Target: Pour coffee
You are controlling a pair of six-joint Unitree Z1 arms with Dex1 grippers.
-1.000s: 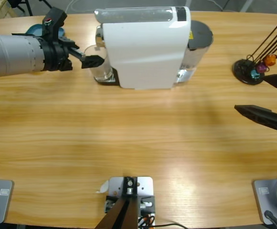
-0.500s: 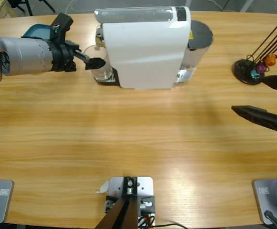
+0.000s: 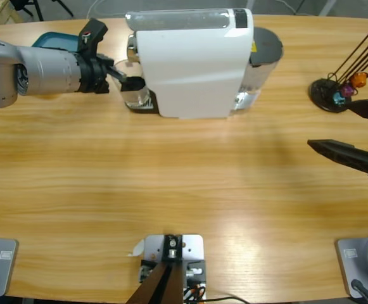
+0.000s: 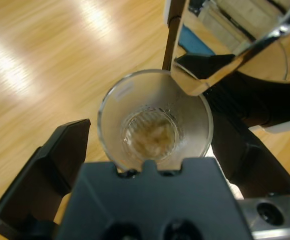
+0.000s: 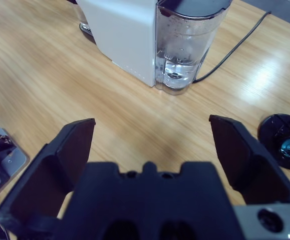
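2 open jaws of the left gripper (image 4: pixel 135 150) flank the glass cup (image 4: pixel 154 122) under the spout (image 4: pixel 204 70). Close them squarely and lift level so the coffee (image 4: pixel 149 134) stays in; your right gripper (image 5: pixel 152 145) gapes empty.

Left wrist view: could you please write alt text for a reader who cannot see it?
The left claw is open around a clear glass cup, seen from above, under the coffee machine's shiny spout. A thin brownish film of coffee lies at the cup's bottom, with the wooden table behind.
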